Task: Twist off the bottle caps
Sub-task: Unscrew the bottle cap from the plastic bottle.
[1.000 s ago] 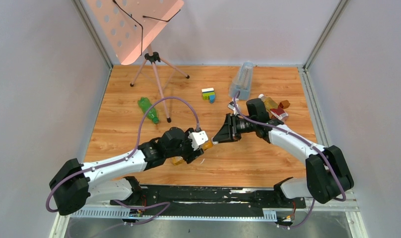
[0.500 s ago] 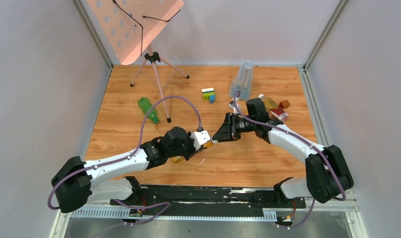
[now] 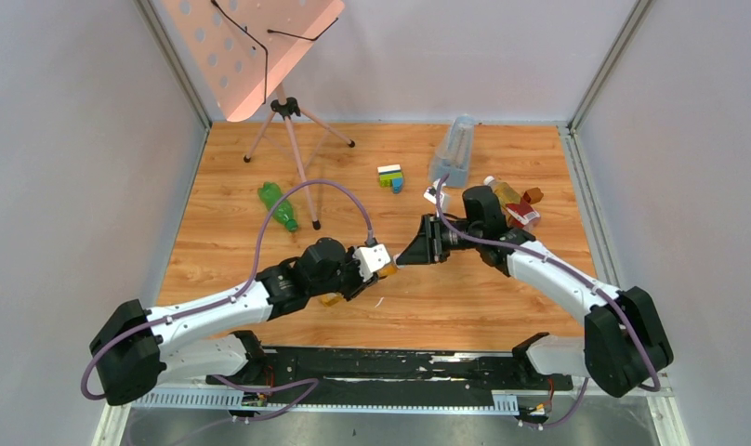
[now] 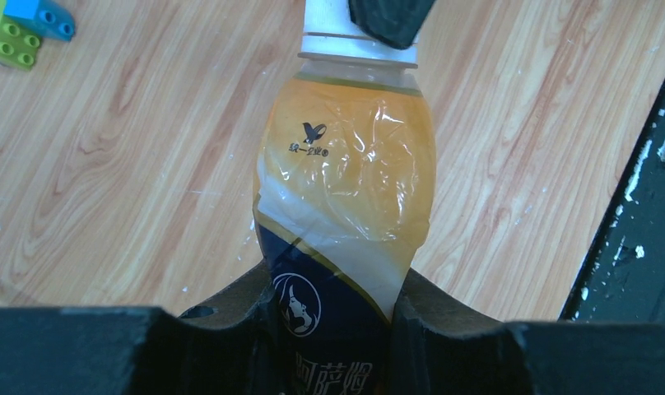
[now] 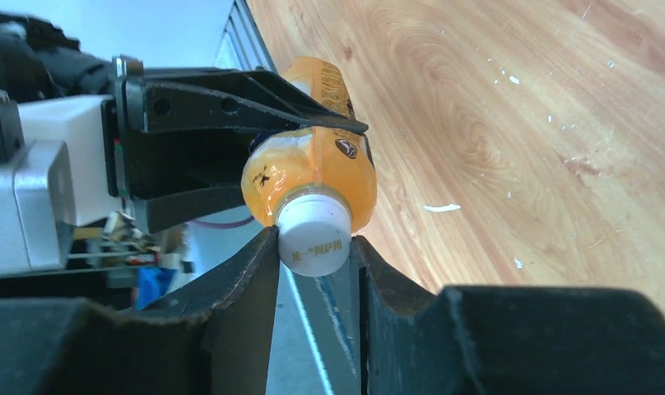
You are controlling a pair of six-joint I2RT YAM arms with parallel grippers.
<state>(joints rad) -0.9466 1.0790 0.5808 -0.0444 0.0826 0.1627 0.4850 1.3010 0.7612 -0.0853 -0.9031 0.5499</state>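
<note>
An amber bottle (image 4: 346, 164) with a dark blue and yellow label is held off the table between the two arms. My left gripper (image 4: 333, 329) is shut on its labelled body. Its white cap (image 5: 313, 234) points at my right gripper (image 5: 314, 255), which is shut on the cap from both sides. From above, the two grippers meet near the table's middle, the left gripper (image 3: 355, 283) and the right gripper (image 3: 404, 263) nose to nose. A green bottle (image 3: 277, 204) lies at the left. Another amber bottle (image 3: 513, 203) with a red label lies at the right.
A tripod stand (image 3: 288, 139) with a pink perforated board stands at the back left, one leg beside the green bottle. Toy bricks (image 3: 390, 177) and a tall clear bluish container (image 3: 454, 149) sit at the back. A black rail runs along the near table edge (image 3: 400, 362).
My left gripper has closed on the bottle's body. The right gripper kept its hold on the cap while its arm swung a little outward.
</note>
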